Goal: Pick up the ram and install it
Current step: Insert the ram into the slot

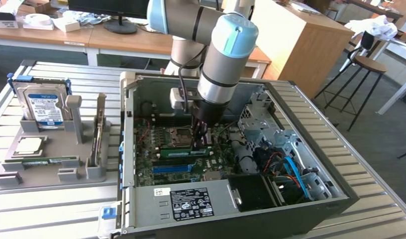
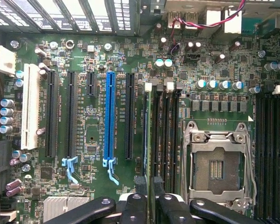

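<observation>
slatted metal table carries an open pc case, its power supply nearest. deeper in, the gripper hangs over the motherboard, fingers a little apart, either side of the ram — the stick stands on edge in a slot beside the cpu socket. seating it well, i judge, wants straight, even pressure until the end latch closes. farther off, on the exterior view's left, a hard drive sits in a grey holder.
</observation>
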{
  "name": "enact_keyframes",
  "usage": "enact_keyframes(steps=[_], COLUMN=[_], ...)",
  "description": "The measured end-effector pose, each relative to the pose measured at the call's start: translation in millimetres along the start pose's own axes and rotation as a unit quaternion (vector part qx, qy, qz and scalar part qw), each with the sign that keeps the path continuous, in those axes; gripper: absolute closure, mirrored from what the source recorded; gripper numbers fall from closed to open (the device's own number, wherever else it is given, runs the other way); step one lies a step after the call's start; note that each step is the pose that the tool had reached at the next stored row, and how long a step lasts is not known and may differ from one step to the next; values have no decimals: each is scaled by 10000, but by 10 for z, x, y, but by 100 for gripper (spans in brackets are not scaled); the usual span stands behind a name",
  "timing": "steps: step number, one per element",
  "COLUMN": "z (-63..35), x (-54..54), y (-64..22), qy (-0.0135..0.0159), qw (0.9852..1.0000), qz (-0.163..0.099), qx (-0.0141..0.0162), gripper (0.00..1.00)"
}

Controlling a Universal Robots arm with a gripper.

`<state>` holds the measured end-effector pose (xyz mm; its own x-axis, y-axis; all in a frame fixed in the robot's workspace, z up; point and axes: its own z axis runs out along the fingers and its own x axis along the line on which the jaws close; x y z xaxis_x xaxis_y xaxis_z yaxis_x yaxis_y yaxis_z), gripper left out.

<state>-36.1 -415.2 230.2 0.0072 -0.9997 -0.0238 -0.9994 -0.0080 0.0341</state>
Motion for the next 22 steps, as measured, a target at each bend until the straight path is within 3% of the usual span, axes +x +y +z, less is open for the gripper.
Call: enact_keyframes(steps=[13,22], z=[-4,-212], x=[0,-5], y=[0,7], qy=[0,0], qw=[10000,10000], qz=[0,0], qx=[0,0], gripper=[81,81])
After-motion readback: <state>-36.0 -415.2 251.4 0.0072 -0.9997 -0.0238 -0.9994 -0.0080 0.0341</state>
